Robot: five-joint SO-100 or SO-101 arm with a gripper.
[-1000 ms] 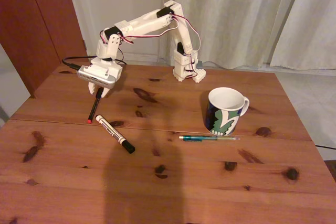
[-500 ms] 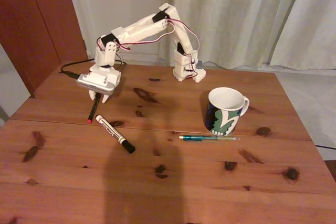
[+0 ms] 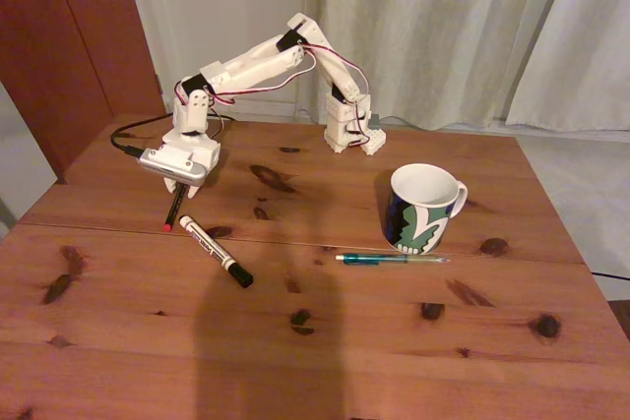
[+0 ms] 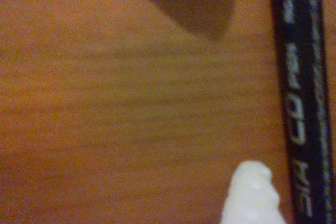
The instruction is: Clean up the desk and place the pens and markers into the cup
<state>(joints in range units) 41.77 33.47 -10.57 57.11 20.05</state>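
Arm [image 3: 258,54]: reaches left of cup [image 3: 424,208], elbow raised, wrist bent down. Gripper [image 3: 177,187]: over black pen's [image 3: 174,210] far end; finger spread unclear. Marker [image 3: 216,251], green pen [image 3: 392,259]: on desk [image 3: 413,341].

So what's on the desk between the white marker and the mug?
In the fixed view, the stretch from the white marker to the mug is bare wood with dark knots. The green pen lies just below that line, in front of the mug.
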